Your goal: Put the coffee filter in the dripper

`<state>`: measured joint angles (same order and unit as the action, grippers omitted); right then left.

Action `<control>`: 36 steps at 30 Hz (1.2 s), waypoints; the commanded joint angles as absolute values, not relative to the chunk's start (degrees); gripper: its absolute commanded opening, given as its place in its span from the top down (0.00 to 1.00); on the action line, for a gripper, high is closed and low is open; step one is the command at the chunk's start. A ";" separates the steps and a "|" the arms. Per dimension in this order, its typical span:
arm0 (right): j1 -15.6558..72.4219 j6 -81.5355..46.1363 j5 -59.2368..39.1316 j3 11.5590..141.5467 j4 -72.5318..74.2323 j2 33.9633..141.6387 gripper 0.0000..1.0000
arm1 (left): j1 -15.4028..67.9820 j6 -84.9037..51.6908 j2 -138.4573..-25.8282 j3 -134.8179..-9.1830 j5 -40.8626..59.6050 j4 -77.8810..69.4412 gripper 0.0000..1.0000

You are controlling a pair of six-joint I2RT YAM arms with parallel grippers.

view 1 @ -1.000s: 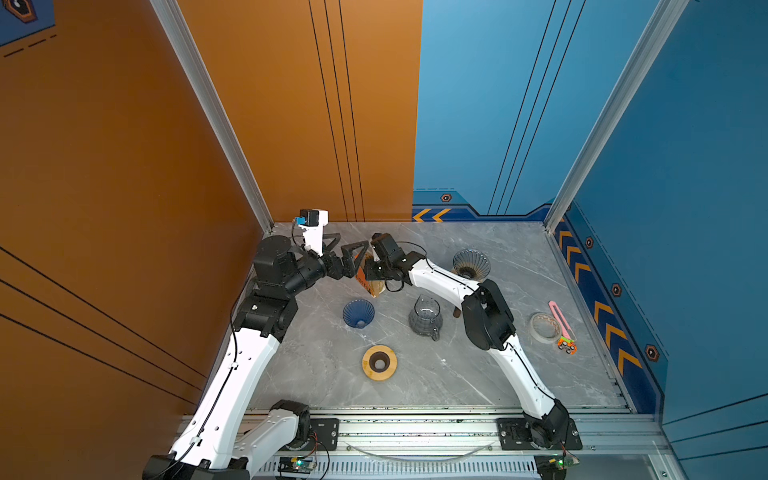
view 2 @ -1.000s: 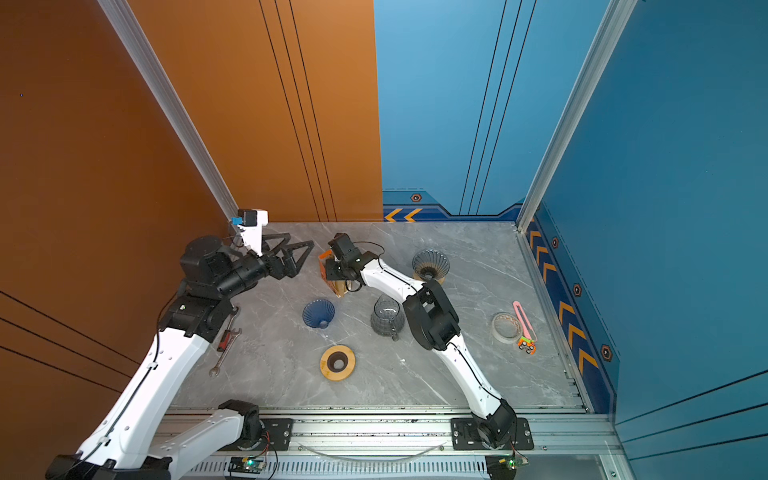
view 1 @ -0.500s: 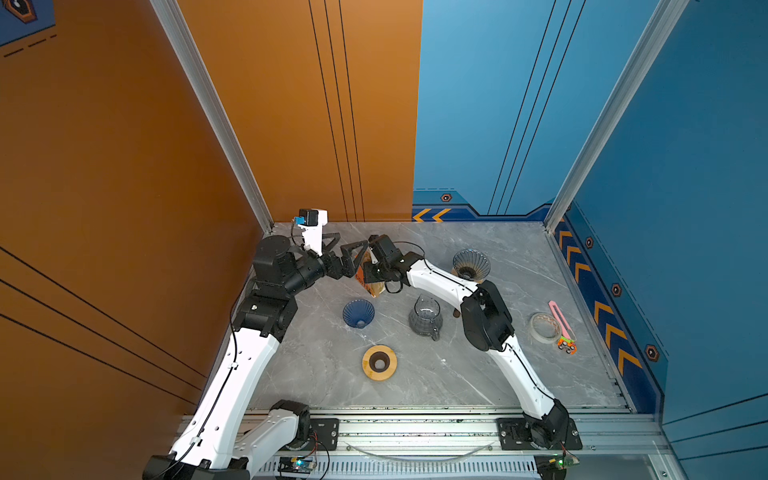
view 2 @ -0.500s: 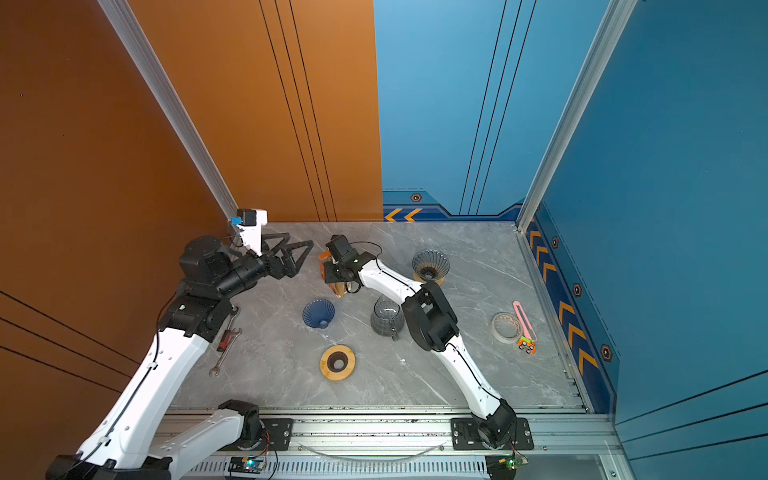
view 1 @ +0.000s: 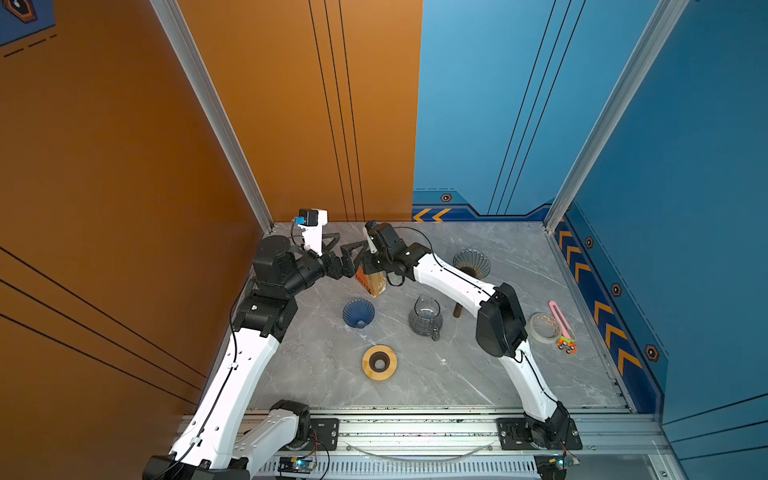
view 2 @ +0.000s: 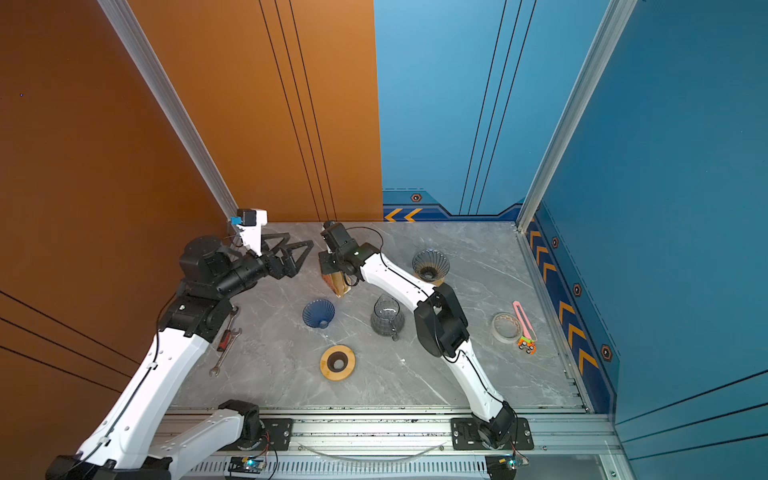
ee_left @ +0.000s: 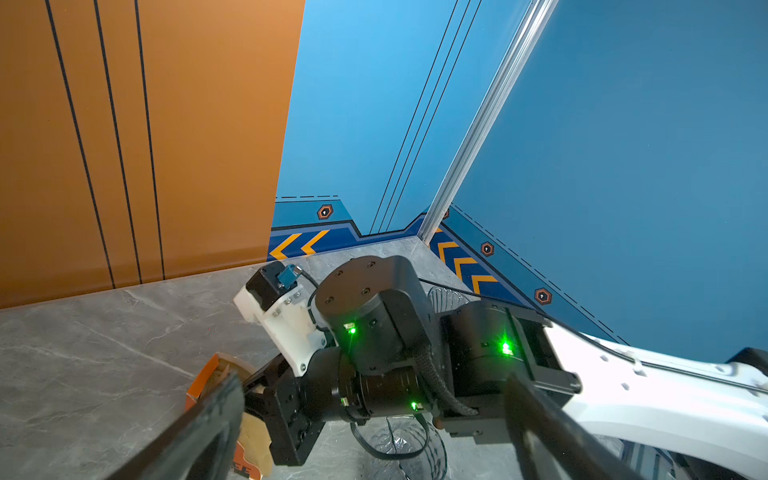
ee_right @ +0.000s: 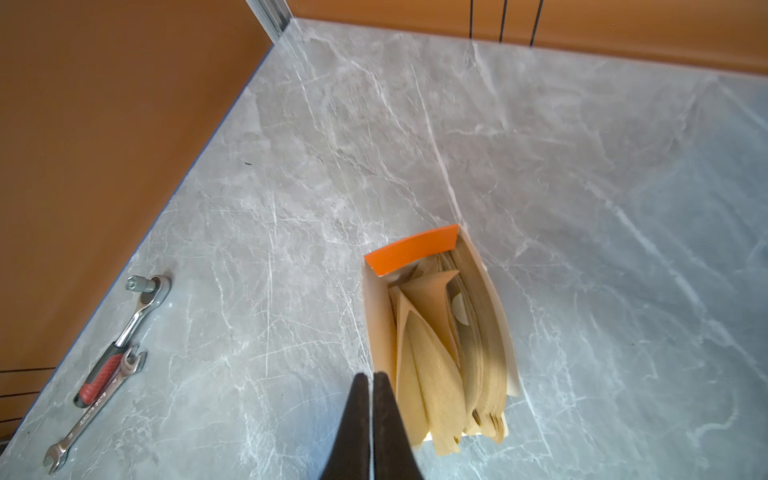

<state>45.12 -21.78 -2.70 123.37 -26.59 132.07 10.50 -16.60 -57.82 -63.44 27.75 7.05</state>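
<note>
Counter (view 1: 457, 374): carrying the blue dripper (view 1: 358, 312) near the filter box (ee_right: 411, 249).
Left tool (view 2: 300, 241): hovering, spread wide.
Right tool (ee_right: 369, 376): pressing together at the box's edge, apparently empty.
Coffee filter (ee_right: 428, 353): standing in the box; needing a one-sheet pinch.

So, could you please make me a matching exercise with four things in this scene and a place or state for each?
Things:
1 filter box
2 wooden ring
3 tape roll
4 right end effector

Place or state:
A shut
B beside the pink cutter
C open, brown filters inside
D lying flat, dark hole in the middle

Pairs: 1-C, 2-D, 3-B, 4-A.
</note>
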 commanded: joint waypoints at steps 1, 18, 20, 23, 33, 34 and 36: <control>45.08 -20.53 -1.12 122.87 -28.92 131.26 0.98 | 10.08 -17.23 -56.60 -63.44 29.27 6.06 0.02; 46.53 -21.12 -3.90 97.33 -17.65 112.71 0.75 | 9.99 -19.85 -58.76 -63.03 22.81 6.21 0.02; 47.03 -20.71 -3.54 91.94 -16.18 108.39 0.73 | 10.17 -20.38 -59.60 -63.35 21.22 7.01 0.02; 47.70 -20.68 -2.78 83.55 -14.47 100.92 0.70 | 13.19 -18.72 -60.94 -65.22 14.11 12.73 0.02; 48.26 -22.67 1.15 61.65 -15.91 72.60 0.50 | 26.28 -19.23 -65.53 -74.97 -17.02 34.77 0.02; 48.10 -22.68 1.19 60.22 -16.21 69.97 0.47 | 27.17 -19.42 -66.46 -75.58 -18.45 35.90 0.02; 47.37 -22.74 0.52 57.49 -16.37 65.93 0.41 | 28.45 -19.42 -68.42 -76.57 -19.71 37.44 0.02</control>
<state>48.10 -22.20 -0.99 60.47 -15.42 69.84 26.98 -19.00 -66.26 -74.61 -11.35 30.33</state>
